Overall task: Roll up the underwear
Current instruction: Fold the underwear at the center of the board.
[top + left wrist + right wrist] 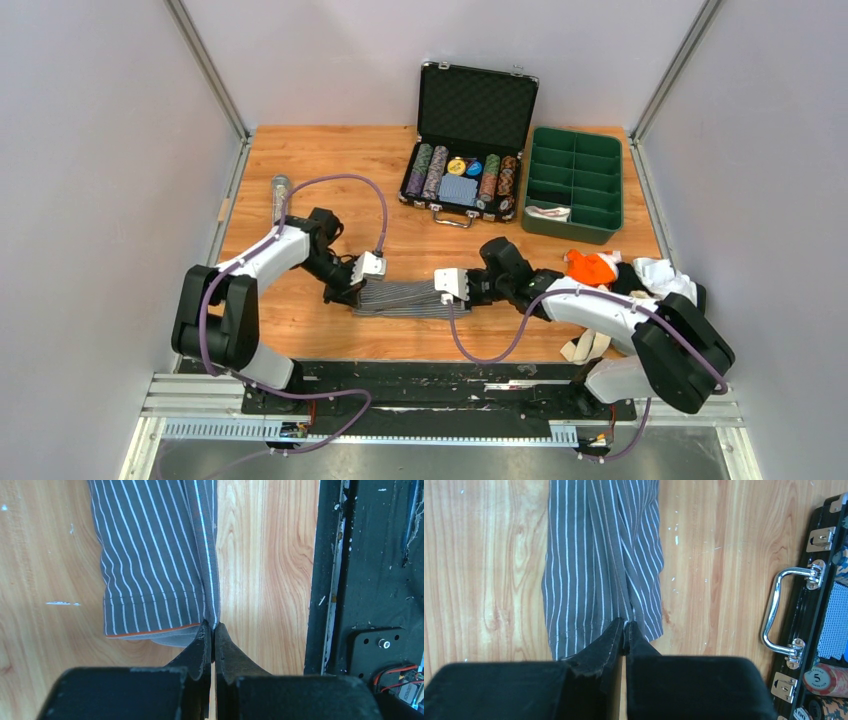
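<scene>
The grey-and-white pinstriped underwear (402, 297) lies stretched flat on the wooden table between my two arms. My left gripper (352, 293) is shut on its left end; in the left wrist view the tips (213, 628) pinch a fold of the striped cloth (150, 555) near its orange-edged hem. My right gripper (462, 291) is shut on its right end; in the right wrist view the tips (624, 625) pinch the cloth (599, 555) at its hem. More underwear lies in a heap at the right: orange (590, 266), white (662, 274), black (628, 280), beige (588, 345).
An open black case of poker chips (462, 170) stands behind the striped cloth; its handle shows in the right wrist view (776, 610). A green compartment tray (574, 182) with a white item is at the back right. A black mounting rail (430, 380) runs along the near edge.
</scene>
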`<action>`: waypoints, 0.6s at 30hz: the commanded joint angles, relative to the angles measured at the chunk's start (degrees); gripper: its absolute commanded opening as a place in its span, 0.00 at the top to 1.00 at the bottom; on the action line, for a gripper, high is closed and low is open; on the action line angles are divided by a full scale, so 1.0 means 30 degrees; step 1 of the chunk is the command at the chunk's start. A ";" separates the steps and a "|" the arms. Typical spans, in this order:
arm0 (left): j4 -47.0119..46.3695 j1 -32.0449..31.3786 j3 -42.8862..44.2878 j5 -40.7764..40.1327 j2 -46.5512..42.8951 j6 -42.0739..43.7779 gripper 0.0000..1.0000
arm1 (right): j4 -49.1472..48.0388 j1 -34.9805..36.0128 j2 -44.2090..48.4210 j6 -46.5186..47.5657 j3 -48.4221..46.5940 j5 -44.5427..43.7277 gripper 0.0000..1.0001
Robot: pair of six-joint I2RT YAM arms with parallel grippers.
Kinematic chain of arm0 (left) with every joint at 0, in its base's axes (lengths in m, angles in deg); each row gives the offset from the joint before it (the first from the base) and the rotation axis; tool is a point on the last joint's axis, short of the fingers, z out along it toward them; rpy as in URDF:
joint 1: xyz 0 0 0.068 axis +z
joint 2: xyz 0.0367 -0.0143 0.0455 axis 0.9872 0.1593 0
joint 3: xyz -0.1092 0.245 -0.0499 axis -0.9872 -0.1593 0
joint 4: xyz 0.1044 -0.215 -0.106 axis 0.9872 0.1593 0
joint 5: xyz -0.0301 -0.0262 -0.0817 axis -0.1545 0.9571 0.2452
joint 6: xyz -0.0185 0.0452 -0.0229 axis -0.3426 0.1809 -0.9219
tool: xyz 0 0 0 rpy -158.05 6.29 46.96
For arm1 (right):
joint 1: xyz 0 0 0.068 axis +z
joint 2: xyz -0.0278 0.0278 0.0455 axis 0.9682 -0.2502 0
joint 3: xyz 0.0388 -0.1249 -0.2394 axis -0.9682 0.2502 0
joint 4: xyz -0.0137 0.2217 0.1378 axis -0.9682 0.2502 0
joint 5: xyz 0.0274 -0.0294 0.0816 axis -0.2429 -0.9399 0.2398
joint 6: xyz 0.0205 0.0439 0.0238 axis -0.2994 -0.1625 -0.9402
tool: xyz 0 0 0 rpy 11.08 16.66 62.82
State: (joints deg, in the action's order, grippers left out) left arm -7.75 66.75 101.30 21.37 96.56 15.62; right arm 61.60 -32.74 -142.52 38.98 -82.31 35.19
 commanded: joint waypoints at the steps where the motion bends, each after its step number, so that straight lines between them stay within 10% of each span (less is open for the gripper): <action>1: 0.0025 -0.0305 -0.0043 -0.0540 0.0632 -0.0212 1.00 | -0.0326 0.0115 0.0614 0.0871 0.0645 0.0419 1.00; 18: -0.0809 -0.1127 0.0140 -0.1853 0.2027 -0.1617 1.00 | 0.0372 0.1578 0.4885 0.5580 0.4163 0.4103 0.98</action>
State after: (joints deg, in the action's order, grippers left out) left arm -10.02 63.64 101.26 17.88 101.41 12.23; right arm 60.77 -29.05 -131.18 49.60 -71.62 41.44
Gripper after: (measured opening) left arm 0.015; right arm 0.029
